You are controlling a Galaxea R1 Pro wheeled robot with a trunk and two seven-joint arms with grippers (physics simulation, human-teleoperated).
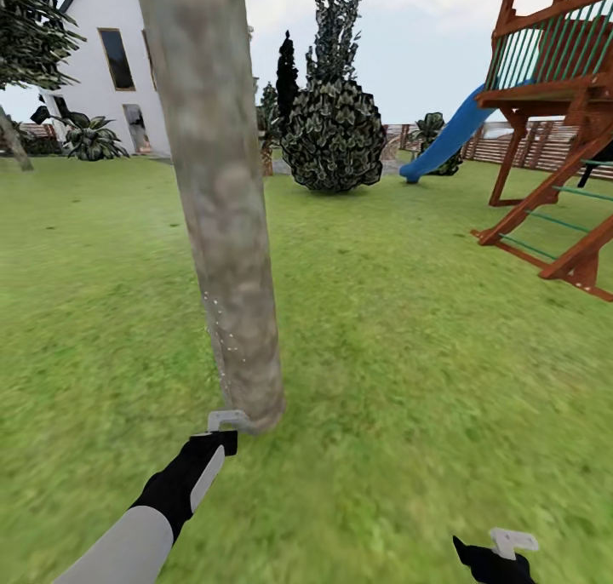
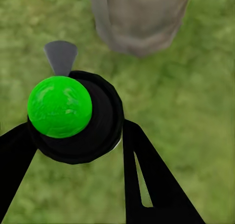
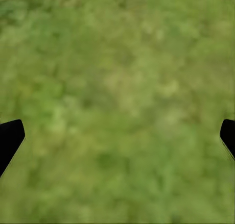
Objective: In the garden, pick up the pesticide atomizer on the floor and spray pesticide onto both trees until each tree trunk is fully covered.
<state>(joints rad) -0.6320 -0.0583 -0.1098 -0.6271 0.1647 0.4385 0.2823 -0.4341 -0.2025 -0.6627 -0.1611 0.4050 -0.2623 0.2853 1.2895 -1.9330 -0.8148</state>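
— On the lawn (image 1: 409,329), right in front of the robot, what stands there?

— A thick, mottled grey-brown tree trunk (image 1: 223,201), leaning slightly and rising out of the top of the head view. A scatter of tiny whitish specks (image 1: 223,333) lies on its lower part, toward its left edge.

— And the left hand (image 1: 223,425)?

— It sits low at the foot of that trunk, just beside the base. In the left wrist view its two black fingers (image 2: 152,180) close around the pesticide atomizer (image 2: 81,118), a round black body with a bright green ball on top and a small grey nozzle pointing toward the trunk base (image 2: 139,20). So the left hand is holding the atomizer, near the trunk but apart from it.

— The right hand (image 1: 504,550)?

— Down at the lower right of the head view, over bare grass, well apart from the trunk. In the right wrist view its black fingertips (image 3: 10,138) sit at opposite edges with only grass (image 3: 117,106) between them, so it is spread wide and holds nothing.

— What lies beyond?

— A white house (image 1: 111,65) at the far left, a round dark bush (image 1: 334,137) behind the trunk, a blue slide (image 1: 447,137) and a brown wooden play frame (image 1: 553,141) to the right, with a slatted fence (image 1: 519,146) behind.
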